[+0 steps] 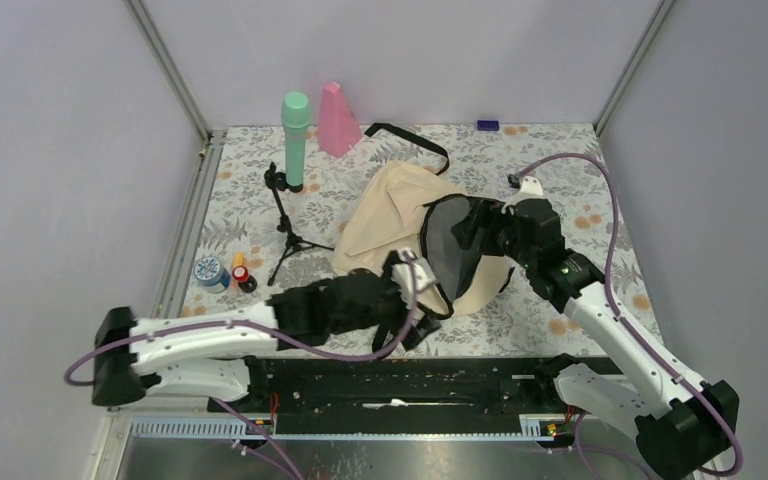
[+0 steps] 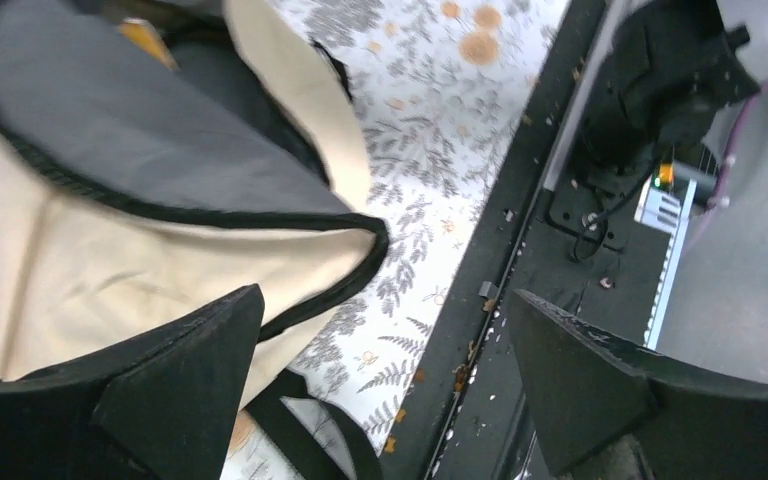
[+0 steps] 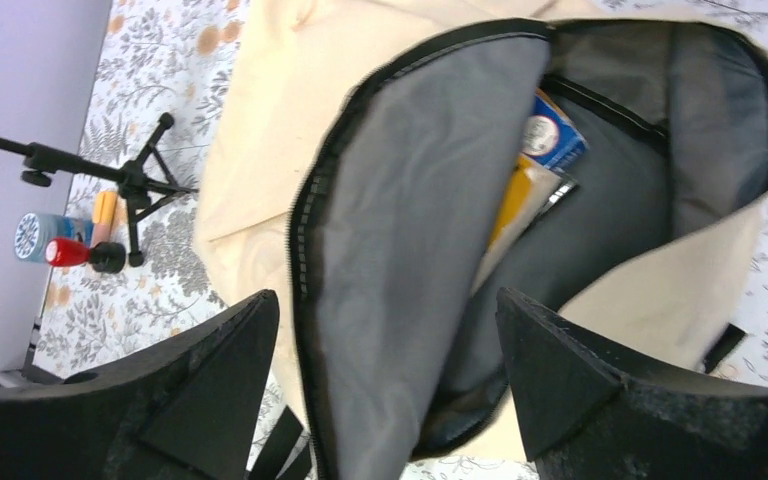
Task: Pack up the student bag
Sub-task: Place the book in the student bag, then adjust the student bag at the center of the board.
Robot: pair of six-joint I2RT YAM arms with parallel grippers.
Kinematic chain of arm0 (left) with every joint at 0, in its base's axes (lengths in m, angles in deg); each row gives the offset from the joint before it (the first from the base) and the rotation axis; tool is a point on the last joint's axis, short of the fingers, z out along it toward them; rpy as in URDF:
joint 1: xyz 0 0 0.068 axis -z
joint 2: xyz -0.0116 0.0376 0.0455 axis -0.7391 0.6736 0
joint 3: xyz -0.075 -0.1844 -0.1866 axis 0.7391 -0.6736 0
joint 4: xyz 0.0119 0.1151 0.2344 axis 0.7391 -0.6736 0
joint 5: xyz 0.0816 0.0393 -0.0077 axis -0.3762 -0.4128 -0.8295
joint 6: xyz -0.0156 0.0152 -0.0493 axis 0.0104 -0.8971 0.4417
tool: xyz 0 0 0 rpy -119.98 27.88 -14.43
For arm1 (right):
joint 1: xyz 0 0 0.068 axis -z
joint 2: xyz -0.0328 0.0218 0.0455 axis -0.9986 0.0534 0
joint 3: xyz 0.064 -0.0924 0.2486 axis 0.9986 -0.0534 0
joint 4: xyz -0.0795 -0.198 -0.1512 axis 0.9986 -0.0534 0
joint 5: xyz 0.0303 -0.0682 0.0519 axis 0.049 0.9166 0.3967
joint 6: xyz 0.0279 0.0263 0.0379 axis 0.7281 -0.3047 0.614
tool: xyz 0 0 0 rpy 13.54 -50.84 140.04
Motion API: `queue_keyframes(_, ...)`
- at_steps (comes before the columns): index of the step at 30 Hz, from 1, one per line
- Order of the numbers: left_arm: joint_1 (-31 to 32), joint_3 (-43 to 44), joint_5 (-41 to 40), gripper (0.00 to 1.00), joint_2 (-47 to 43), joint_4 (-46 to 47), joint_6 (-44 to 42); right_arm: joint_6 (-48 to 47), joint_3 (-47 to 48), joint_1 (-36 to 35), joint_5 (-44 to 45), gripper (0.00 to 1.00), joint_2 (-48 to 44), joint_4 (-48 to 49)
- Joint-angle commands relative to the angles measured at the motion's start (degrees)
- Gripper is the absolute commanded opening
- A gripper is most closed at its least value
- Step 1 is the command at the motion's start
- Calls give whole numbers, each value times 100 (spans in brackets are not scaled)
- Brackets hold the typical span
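Observation:
The student bag [image 1: 390, 215] lies in the middle of the table, cream fabric with black trim, its zip mouth wide apart and the grey lining [image 3: 410, 200] showing. Inside it I see a blue box [image 3: 557, 140] and a yellow item [image 3: 520, 195]. My right gripper [image 3: 385, 293] hangs open over the mouth, the grey flap lying below its empty fingers. It sits at the bag's right side [image 1: 480, 235]. My left gripper [image 2: 385, 293] is open at the bag's near edge [image 1: 415, 300], with only the bag's black-trimmed rim [image 2: 360, 235] and tablecloth under it.
A green microphone [image 1: 295, 140] on a black tripod [image 1: 290, 235] stands back left, next to a pink cone [image 1: 338, 120]. A small blue-lidded jar [image 1: 208, 272] and red and orange items [image 1: 241, 272] lie at the left. A black rail [image 1: 410, 375] runs along the near edge.

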Motion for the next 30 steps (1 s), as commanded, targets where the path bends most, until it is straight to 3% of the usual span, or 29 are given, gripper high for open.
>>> queue_keyframes(1,-679,-238,331,99,-1036,-628,499,-190,543,-397,303,84,363,-29)
queue_keyframes(6,-2007,51,760,99,-1684,-1655,812,-128,1033,-1076,613,78,937,-198)
queue_keyframes(11,-2819,741,1024,99,-1260,-2421,755,-189,1570,-1800,1249,77,1500,-678)
queue_keyframes(19,-3354,786,928,99,-754,-2194,212,-180,2080,-2062,1917,63,2546,-1298)
queue_keyframes(27,-3560,562,527,99,-790,-2130,273,-176,2500,-2071,2270,52,3258,-1536)
queue_keyframes(30,-3556,497,460,99,-881,-2129,283,-203,2569,-2071,2424,37,3266,-1590)
